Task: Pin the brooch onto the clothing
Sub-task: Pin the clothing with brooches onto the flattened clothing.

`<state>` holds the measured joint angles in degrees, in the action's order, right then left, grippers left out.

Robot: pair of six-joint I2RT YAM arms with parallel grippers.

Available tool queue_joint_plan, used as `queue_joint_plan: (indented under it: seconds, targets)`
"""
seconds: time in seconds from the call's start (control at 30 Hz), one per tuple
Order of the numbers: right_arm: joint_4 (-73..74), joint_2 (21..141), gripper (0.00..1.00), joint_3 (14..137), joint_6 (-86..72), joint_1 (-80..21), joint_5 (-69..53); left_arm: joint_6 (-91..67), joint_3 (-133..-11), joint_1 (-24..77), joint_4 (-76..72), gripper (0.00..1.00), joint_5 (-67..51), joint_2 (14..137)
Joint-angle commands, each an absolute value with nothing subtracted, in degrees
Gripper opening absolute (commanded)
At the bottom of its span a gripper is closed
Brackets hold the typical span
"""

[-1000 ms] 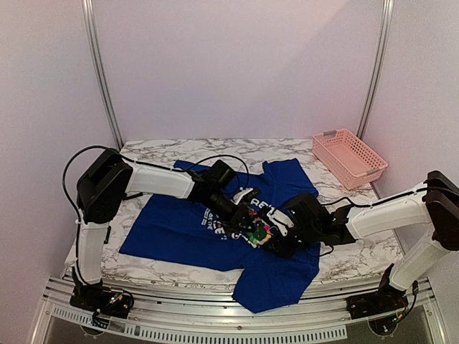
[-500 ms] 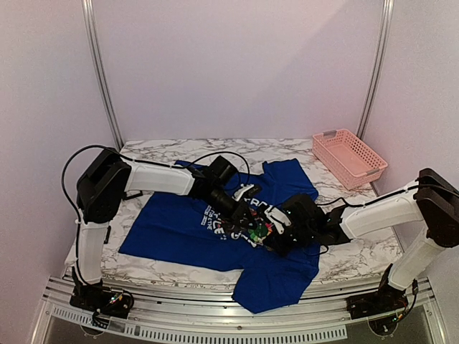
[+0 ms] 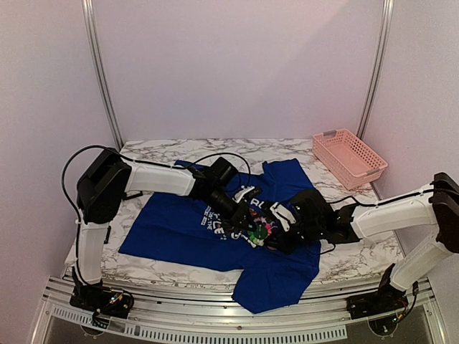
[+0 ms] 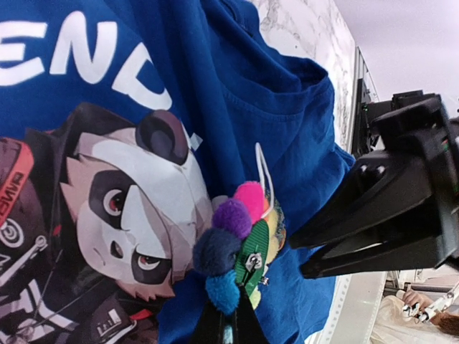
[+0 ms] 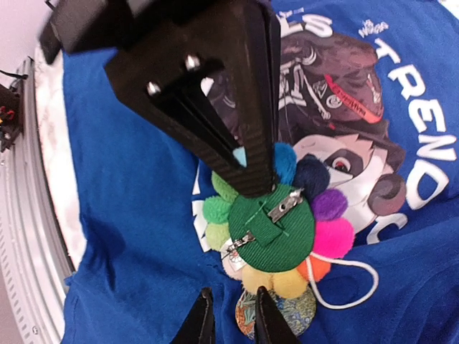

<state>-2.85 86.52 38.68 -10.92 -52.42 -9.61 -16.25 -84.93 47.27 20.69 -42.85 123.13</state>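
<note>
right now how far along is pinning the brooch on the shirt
Done: the brooch is off the table, pinched at its edge by the left pincer above the shirt.
In hand: its green back and pin bar face the right pincer, whose tips sit slightly apart beside it, gripping nothing.
Left: the pin side faces away from the fabric, so piercing the shirt and fastening the pin appear undone.

I see fuzzy pompoms [image 5: 332, 236] and ribbed green cloth on the brooch [image 5: 276, 229], its clasp [image 5: 285, 206] shiny metal. The T-shirt [image 5: 129, 186] is matt cloth.
</note>
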Motion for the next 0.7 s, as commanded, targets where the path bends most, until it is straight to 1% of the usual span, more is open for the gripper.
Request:
queue_joint_plan:
  seconds: [0.0,0.13,0.17,0.23,0.47,0.57,0.67]
  targets:
    - [-4.33,80.79,0.27,36.60,-15.44,-46.84,-17.30,-13.75,-84.91,48.32,21.15,0.00,-42.44,123.85]
    - [-9.62,81.41,0.46,35.77,-20.06,-40.84,-23.98,-12.01,-84.75,48.60,21.32,0.00,-42.12,123.75]
    - [-11.07,82.07,0.49,35.85,-21.03,-39.48,-25.46,-11.51,-84.73,48.68,21.52,0.00,-41.94,123.64]
    - [-13.53,84.06,0.53,35.86,-21.96,-37.36,-28.71,-10.66,-84.57,48.76,21.76,0.00,-41.69,123.49]
    - [-18.26,93.02,0.56,37.69,-19.78,-36.14,-36.36,-10.27,-84.44,49.00,21.25,0.00,-41.66,123.45]
    - [-20.77,96.11,0.55,37.97,-19.19,-36.08,-39.28,-10.00,-84.55,49.04,21.23,0.00,-41.75,123.51]
    - [-22.72,98.03,0.52,38.05,-19.49,-36.04,-42.27,-9.69,-84.56,49.04,21.26,0.00,-41.73,123.45]
